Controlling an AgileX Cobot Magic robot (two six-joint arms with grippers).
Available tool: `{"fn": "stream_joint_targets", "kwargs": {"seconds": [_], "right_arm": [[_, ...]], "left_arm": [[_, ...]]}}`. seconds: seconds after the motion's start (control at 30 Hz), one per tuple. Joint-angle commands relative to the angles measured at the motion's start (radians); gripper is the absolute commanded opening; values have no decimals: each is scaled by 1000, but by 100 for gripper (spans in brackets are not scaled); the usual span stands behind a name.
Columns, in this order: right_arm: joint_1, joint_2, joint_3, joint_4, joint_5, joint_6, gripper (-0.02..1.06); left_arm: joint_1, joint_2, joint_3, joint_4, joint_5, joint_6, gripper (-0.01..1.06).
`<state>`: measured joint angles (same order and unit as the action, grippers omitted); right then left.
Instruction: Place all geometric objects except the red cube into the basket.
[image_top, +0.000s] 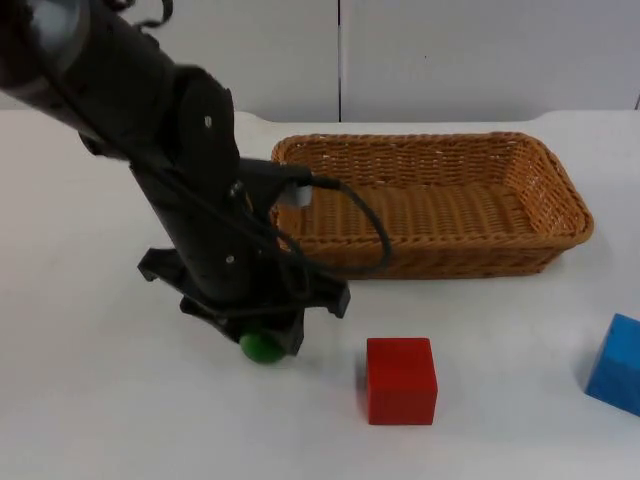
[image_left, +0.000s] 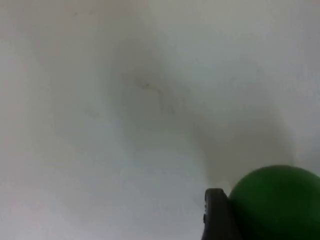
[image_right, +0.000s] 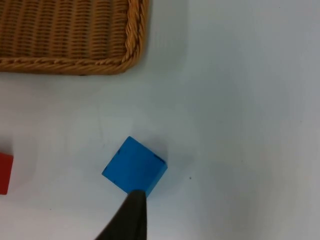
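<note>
White bench (image_top: 90, 400) runs back to a grey partition wall (image_top: 450, 50), and a woven basket (image_top: 545, 165) sits toward the far side with nothing inside it. From the top view, the left arm reaches down in front of the basket's near left corner, and the left tool (image_top: 262, 338) is low over the bench with a green ball (image_top: 260, 347) peeking out beneath it; the arm's bulk hides how the fingers sit. The left wrist view fills that gap in part: the green ball (image_left: 277, 202) lies right against one black fingertip (image_left: 216, 215), touching it, with bare bench beyond. The other finger is out of sight there, so I cannot tell whether the tool is pinching the ball or merely beside it.

A red cube (image_top: 401, 380) stands on the bench just to the right of the ball, apart from it and in front of the basket. A blue cube (image_top: 617, 365) rests near the right edge of the top view, well apart from the red one. The right wrist view looks down on the blue cube (image_right: 134, 166), turned corner-on, with a dark fingertip (image_right: 129, 220) of the right tool high above it, the basket's corner (image_right: 131, 55) further off and a sliver of the red cube (image_right: 4, 172) to one side. Whether the right tool is spread or pressed together cannot be told.
</note>
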<state>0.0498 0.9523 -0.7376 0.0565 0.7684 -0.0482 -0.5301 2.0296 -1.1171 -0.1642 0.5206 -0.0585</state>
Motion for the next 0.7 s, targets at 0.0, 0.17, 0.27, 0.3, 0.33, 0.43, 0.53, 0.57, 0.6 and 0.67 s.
{"fn": "stream_joint_targets", "kwargs": {"seconds": [0.0, 0.17, 0.27, 0.3, 0.33, 0.43, 0.53, 0.57, 0.6, 0.67], "right_arm": [[-8, -3, 1, -5, -10, -8, 105], [-8, -3, 1, -7, -8, -8, 105], [-8, -3, 1, -9, -8, -8, 105], [-8, -3, 1, -9, -8, -8, 105], [-8, -3, 1, -9, -8, -8, 105], [-8, -3, 1, -9, -10, -8, 105], [-8, -3, 1, -9, -10, -8, 105], [-8, -3, 1, -9, -10, -8, 105], [-8, -3, 1, -9, -10, -8, 105], [-8, -3, 1, -9, -10, -8, 105]], "left_arm": [[-7, -52, -5, -8, 19, 23, 0], [-7, -167, -5, -11, 87, 111, 0], [-7, -238, -5, -8, 129, 153, 0], [-7, -242, -5, -11, 129, 158, 0], [-7, -242, -5, -11, 129, 158, 0], [-7, -246, -16, -11, 129, 158, 0], [-7, -223, -79, -11, 161, 177, 0], [-7, -223, -79, -11, 161, 177, 0], [-7, -214, -105, -11, 166, 183, 0], [-7, -179, -185, -7, 172, 186, 0]]}}
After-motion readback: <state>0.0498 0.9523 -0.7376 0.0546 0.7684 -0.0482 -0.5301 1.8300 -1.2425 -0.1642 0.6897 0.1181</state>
